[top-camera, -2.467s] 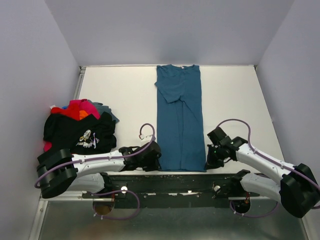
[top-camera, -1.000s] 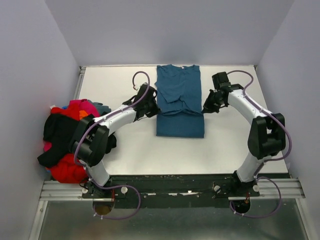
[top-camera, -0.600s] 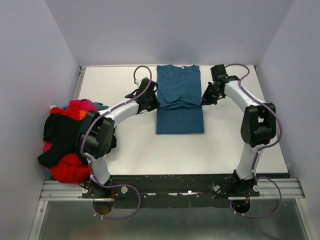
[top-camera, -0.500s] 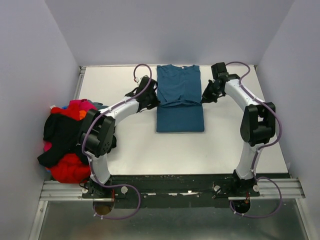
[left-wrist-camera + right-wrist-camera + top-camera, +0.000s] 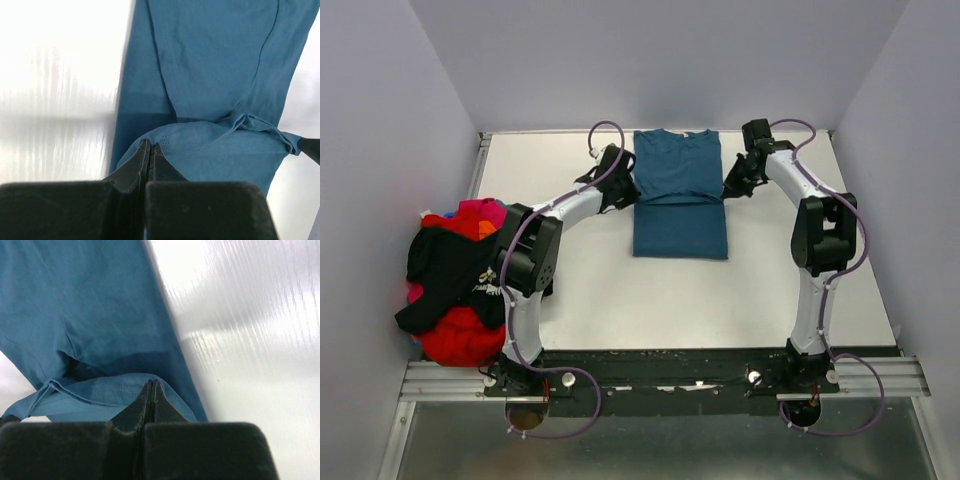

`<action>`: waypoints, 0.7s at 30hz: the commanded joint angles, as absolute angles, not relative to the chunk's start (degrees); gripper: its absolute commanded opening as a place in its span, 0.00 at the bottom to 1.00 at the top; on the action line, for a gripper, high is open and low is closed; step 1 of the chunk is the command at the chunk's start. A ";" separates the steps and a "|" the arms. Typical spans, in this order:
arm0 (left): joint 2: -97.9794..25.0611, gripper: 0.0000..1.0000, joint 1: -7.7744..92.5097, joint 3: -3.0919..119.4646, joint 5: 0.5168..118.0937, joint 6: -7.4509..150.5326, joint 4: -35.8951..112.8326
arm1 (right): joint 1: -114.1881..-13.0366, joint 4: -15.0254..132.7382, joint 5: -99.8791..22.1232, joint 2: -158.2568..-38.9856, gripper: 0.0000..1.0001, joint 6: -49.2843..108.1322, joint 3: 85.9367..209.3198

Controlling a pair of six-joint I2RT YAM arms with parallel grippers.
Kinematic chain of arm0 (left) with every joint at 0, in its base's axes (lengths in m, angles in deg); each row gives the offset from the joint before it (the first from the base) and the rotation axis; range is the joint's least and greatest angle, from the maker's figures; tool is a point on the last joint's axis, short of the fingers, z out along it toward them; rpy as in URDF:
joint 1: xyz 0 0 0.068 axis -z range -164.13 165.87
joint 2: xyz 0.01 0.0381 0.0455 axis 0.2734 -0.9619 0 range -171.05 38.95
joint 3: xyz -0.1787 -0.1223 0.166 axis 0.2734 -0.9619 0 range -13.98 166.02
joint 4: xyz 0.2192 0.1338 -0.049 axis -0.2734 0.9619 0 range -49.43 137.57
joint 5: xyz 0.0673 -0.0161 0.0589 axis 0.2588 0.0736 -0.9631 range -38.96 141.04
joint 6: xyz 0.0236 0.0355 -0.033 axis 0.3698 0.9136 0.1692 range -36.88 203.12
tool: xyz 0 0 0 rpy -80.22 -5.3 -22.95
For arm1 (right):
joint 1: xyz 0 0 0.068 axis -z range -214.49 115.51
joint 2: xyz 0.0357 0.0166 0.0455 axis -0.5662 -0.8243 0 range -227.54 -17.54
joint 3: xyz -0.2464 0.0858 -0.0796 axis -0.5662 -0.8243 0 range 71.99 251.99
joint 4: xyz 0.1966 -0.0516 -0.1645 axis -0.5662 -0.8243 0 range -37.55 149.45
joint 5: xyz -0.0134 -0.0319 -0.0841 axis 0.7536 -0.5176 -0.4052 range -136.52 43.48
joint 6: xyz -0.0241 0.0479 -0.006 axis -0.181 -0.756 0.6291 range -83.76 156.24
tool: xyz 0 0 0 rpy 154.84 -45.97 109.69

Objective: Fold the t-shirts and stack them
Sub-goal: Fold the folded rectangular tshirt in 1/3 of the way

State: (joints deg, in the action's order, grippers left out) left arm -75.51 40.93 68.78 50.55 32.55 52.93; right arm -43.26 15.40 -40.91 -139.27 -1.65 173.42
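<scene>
The teal-blue t-shirt (image 5: 680, 215) lies in the middle of the far half of the table, its near part doubled back over its far part. My left gripper (image 5: 628, 192) is shut on the left corner of the folded-over hem (image 5: 200, 140), with cloth pinched between the closed tips (image 5: 150, 146). Mirroring it, my right gripper (image 5: 727, 188) is shut on the right corner, hem cloth (image 5: 100, 387) showing at its tips (image 5: 151, 383). The lifted hem hangs slightly above the lower layer (image 5: 215, 60). The other t-shirts sit in a pile at the left edge.
The pile has a black shirt with white print (image 5: 460, 275) on top, red cloth (image 5: 450, 340) below and magenta (image 5: 480, 210) behind. The white table (image 5: 790, 280) is walled by pale panels at the back and both sides. Both arms stretch far forward over the table.
Both grippers have carried the shirt's hem further towards the far edge, over the shirt's upper part. The folded shirt's near edge has also moved towards the far edge.
</scene>
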 commanded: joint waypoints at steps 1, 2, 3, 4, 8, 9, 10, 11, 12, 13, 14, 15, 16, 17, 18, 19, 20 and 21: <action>-79.17 0.03 40.13 72.67 53.15 33.37 50.95 | -42.13 14.01 -40.55 -142.95 0.04 -1.29 177.98; -79.61 0.17 40.13 73.20 53.59 34.16 50.51 | -42.04 13.84 -40.37 -143.22 0.06 -1.46 178.25; -79.70 0.28 40.13 73.47 54.20 34.77 49.98 | -41.96 13.92 -40.45 -143.05 0.13 -1.55 178.08; -79.36 0.45 40.13 73.38 53.95 35.04 49.89 | -41.96 13.92 -40.72 -142.44 0.27 -1.47 177.64; -73.40 0.68 40.13 68.74 51.49 36.45 48.13 | -41.96 18.05 -41.42 -135.42 0.60 -0.50 170.80; -71.55 0.70 40.13 67.50 51.57 36.62 47.70 | -41.96 19.19 -41.51 -132.97 0.62 -0.41 168.26; -70.05 0.71 40.13 66.10 51.57 36.71 47.52 | -42.04 19.98 -41.51 -130.77 0.63 -0.67 165.54; -68.30 0.72 40.21 64.78 51.48 36.45 47.69 | -42.04 21.38 -41.16 -128.05 0.63 -0.85 162.64; -66.54 0.72 40.30 62.94 51.57 36.19 47.43 | -42.04 22.79 -40.55 -124.97 0.63 -0.94 158.78; -64.87 0.73 40.56 60.66 51.92 35.66 47.17 | -42.04 24.28 -40.19 -122.42 0.63 -1.03 155.26; -63.02 0.73 40.91 58.46 52.18 35.40 46.73 | -42.13 26.12 -39.67 -119.52 0.63 -0.94 150.88; -61.27 0.73 41.61 55.74 52.10 34.87 46.29 | -42.13 27.62 -38.79 -117.23 0.62 -0.85 146.66; -59.68 0.72 42.49 53.45 52.27 34.43 46.02 | -42.13 29.03 -38.44 -114.95 0.61 -0.94 143.39; -58.36 0.71 43.28 51.08 52.45 34.17 45.85 | -42.13 30.09 -37.91 -113.44 0.58 -0.77 139.97; -57.39 0.68 44.25 49.23 52.36 33.73 45.85 | -42.22 30.97 -37.12 -112.12 0.56 -0.42 137.41; -56.60 0.64 44.95 47.30 52.36 33.20 45.85 | -42.22 31.32 -36.59 -111.15 0.53 -0.32 135.21; -56.07 0.60 45.74 45.45 52.97 32.94 45.50 | -42.31 32.11 -35.63 -110.80 0.51 -0.06 133.27; -55.63 0.55 46.45 44.13 53.24 32.59 45.23 | -42.39 32.73 -34.58 -110.53 0.47 0.37 131.86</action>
State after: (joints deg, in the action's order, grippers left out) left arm -57.58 43.13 50.35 52.15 34.24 46.38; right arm -42.28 27.70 -38.71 -111.25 -1.04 138.63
